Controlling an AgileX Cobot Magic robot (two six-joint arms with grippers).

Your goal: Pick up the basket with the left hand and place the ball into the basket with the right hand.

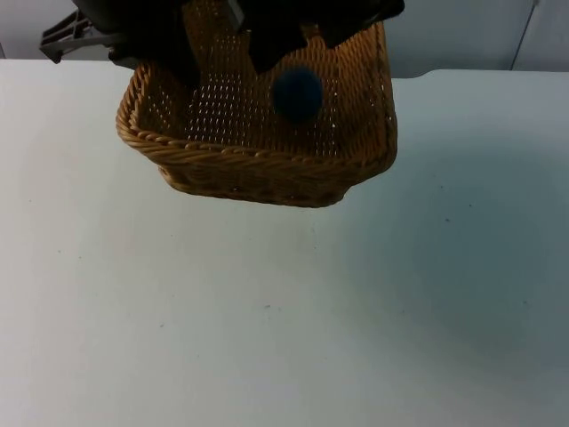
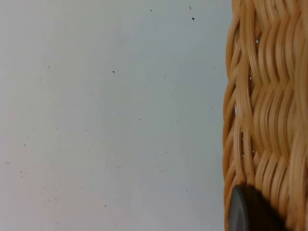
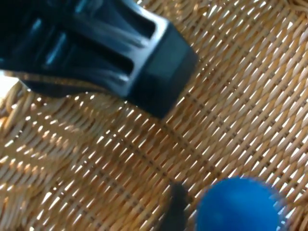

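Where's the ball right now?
In the top view the blue ball sits inside the wicker basket, right of its centre, with the basket raised off the white table.

You see left gripper (image 2: pixel 250 211) clamped on the basket (image 1: pixel 267 169) rim, lifted | right gripper (image 1: pixel 276 44) hovers above basket inside, near ball (image 1: pixel 297 94).
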